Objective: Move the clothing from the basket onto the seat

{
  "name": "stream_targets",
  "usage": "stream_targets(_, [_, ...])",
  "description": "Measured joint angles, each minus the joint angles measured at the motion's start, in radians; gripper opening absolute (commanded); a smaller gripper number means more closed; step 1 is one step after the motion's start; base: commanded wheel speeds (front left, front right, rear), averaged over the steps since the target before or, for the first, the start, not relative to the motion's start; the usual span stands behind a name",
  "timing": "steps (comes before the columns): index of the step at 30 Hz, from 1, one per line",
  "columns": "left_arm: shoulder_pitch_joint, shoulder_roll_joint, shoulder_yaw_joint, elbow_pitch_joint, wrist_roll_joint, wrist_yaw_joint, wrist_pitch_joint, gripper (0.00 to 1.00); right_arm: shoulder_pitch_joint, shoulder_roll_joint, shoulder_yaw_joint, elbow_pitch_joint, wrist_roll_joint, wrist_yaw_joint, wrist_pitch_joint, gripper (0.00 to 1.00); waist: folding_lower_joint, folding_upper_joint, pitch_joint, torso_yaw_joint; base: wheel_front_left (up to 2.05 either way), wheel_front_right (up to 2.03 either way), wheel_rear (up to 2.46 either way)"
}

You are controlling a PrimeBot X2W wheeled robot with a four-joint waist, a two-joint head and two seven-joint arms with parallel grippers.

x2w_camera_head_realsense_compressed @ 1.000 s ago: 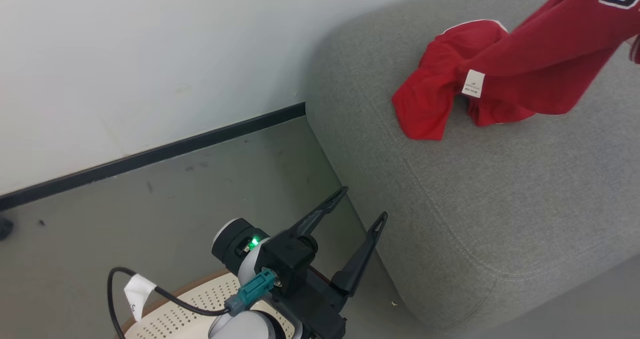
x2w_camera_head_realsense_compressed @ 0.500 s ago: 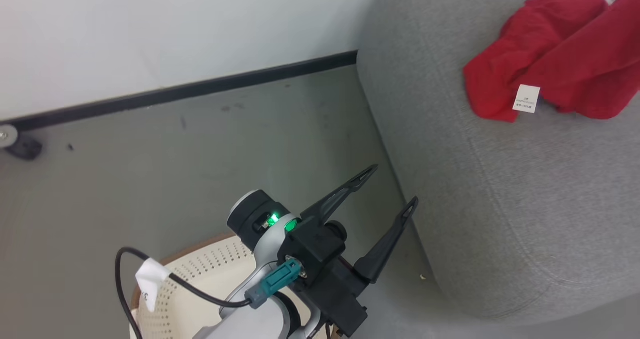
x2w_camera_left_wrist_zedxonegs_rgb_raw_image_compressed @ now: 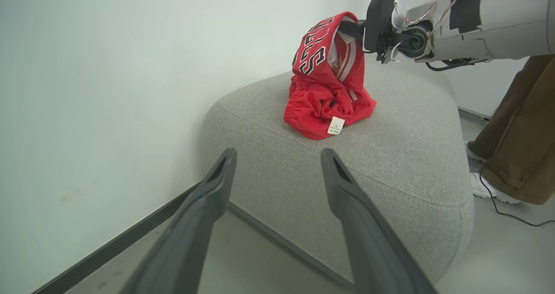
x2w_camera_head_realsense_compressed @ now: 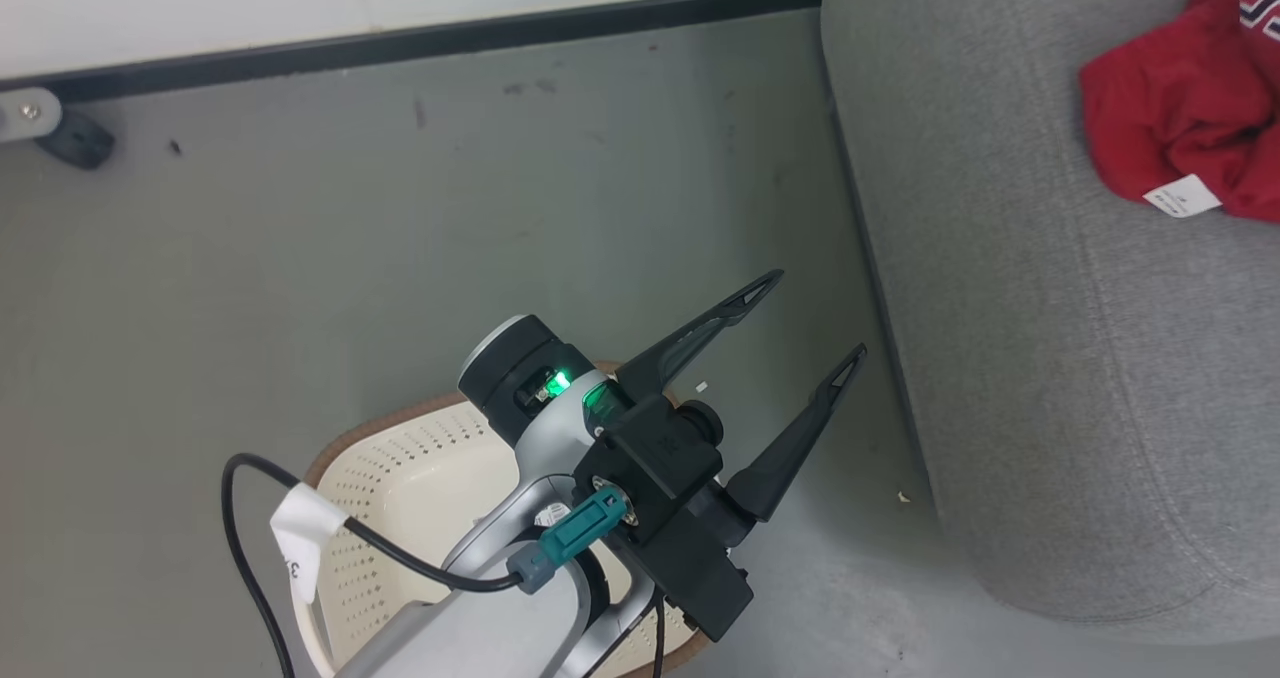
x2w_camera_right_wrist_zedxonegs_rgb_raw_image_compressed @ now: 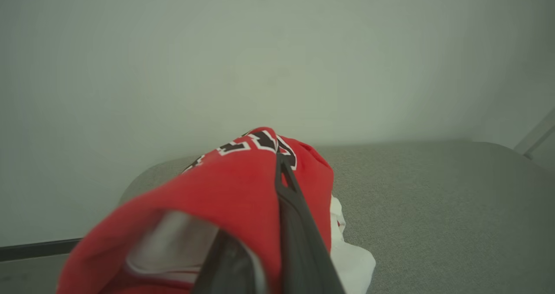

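Note:
The red clothing (x2w_camera_left_wrist_zedxonegs_rgb_raw_image_compressed: 323, 92) lies bunched on the grey seat (x2w_camera_left_wrist_zedxonegs_rgb_raw_image_compressed: 390, 164), white tag toward me. Its top is lifted by my right gripper (x2w_camera_left_wrist_zedxonegs_rgb_raw_image_compressed: 352, 28), which is shut on the fabric. In the right wrist view the right gripper (x2w_camera_right_wrist_zedxonegs_rgb_raw_image_compressed: 279, 164) pinches the clothing (x2w_camera_right_wrist_zedxonegs_rgb_raw_image_compressed: 225, 190) by its black lettering, above the seat (x2w_camera_right_wrist_zedxonegs_rgb_raw_image_compressed: 433, 198). My left gripper (x2w_camera_head_realsense_compressed: 815, 316) hangs open and holds nothing, over the floor between the cream basket (x2w_camera_head_realsense_compressed: 400, 468) and the seat (x2w_camera_head_realsense_compressed: 1000, 308). The clothing (x2w_camera_head_realsense_compressed: 1170, 128) shows at the head view's top right. The left gripper (x2w_camera_left_wrist_zedxonegs_rgb_raw_image_compressed: 278, 155) points at the seat's corner.
A white wall with a black baseboard (x2w_camera_head_realsense_compressed: 420, 43) runs behind the seat and floor. A dark caster (x2w_camera_head_realsense_compressed: 65, 136) sits by the wall at far left. A person's leg in brown trousers (x2w_camera_left_wrist_zedxonegs_rgb_raw_image_compressed: 516, 146) and a white shoe (x2w_camera_left_wrist_zedxonegs_rgb_raw_image_compressed: 481, 186) stand past the seat, beside a floor cable (x2w_camera_left_wrist_zedxonegs_rgb_raw_image_compressed: 511, 216).
The head camera has swung, sliding the seat and clothing to the right and showing more of the basket. The clothing now looks lower and more bunched. My left gripper stays open.

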Motion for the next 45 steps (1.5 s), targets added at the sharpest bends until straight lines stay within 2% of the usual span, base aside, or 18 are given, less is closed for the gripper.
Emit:
stream_targets(8, [-0.02, 0.002, 0.004, 0.017, 0.011, 0.0, -0.011, 1.0, 0.002, 0.058, 0.015, 0.067, -0.002, -0.009, 0.0, 0.0, 0.0, 0.0, 0.051, 0.026, 0.0, 0.0, 0.0])
stream_targets(14, [-0.02, 0.006, 0.008, 0.036, 0.011, 0.0, -0.021, 1.0, 0.004, 0.066, 0.016, 0.083, -0.009, -0.008, 0.0, 0.0, -0.0001, -0.0001, 0.056, 0.026, 0.0, 0.0, 0.0])
stream_targets(16, [-0.02, 0.01, 0.011, 0.044, 0.011, 0.0, -0.027, 1.0, 0.004, 0.067, 0.017, 0.084, -0.009, -0.004, 0.0, 0.4, -0.0001, -0.0001, 0.052, 0.021, 0.0, 0.0, 0.0])
stream_targets(17, [-0.02, 0.011, 0.012, 0.047, 0.011, 0.0, -0.029, 1.0, 0.004, 0.067, 0.017, 0.083, -0.009, -0.001, 0.0, 0.66, -0.0001, -0.0001, 0.049, 0.019, 0.0, 0.0, 0.0])
stream_targets(18, [-0.019, 0.011, 0.013, 0.051, 0.011, 0.0, -0.031, 1.0, 0.006, 0.069, 0.019, 0.082, -0.011, 0.001, 0.0, 1.0, -0.0001, -0.0001, 0.047, 0.016, 0.0, 0.0, 0.0])
stream_targets(32, [-0.004, 0.018, 0.056, 0.121, -0.011, 0.002, -0.091, 1.0, 0.124, 0.093, 0.025, 0.029, -0.024, 0.027, 0.0, 1.0, -0.0002, -0.0001, -0.03, -0.034, 0.0, 0.0, 0.0])
stream_targets(45, [0.095, 0.033, 0.137, 0.217, -0.068, 0.048, -0.176, 1.0, 0.269, 0.093, 0.017, -0.087, -0.04, 0.028, 0.0, 1.0, -0.0002, -0.0003, -0.169, -0.046, 0.0, 0.0, 0.0])
